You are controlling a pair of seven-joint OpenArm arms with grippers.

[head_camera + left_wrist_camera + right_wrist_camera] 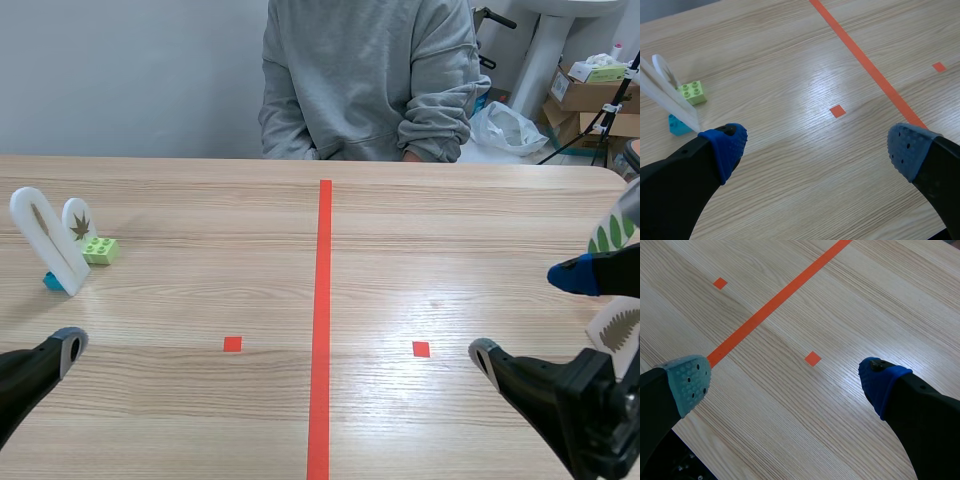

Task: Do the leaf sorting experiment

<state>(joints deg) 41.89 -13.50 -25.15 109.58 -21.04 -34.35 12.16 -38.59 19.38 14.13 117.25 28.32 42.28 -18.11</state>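
Observation:
At the table's left stand two white leaf cards. The tall card [40, 240] is set in a blue brick [52, 281], and the shorter card [78, 222], with a dark leaf on it, is in a light green brick [100, 250]. Two more leaf cards stand at the right edge: one with green leaves [612, 232] and one with a fern-like leaf [615, 330], partly hidden by the right arm. My left gripper [817, 149] is open low at the near left, with the tall card [665, 97] and green brick [694, 92] ahead beside its left finger. My right gripper [785, 382] is open over bare wood, holding nothing.
A person in a grey sweatshirt [370, 80] sits across the table. An orange-red tape line runs down the table's middle, with a small square on each side. Cardboard boxes [585, 95] and a plastic bag [508, 128] lie on the floor at the back right.

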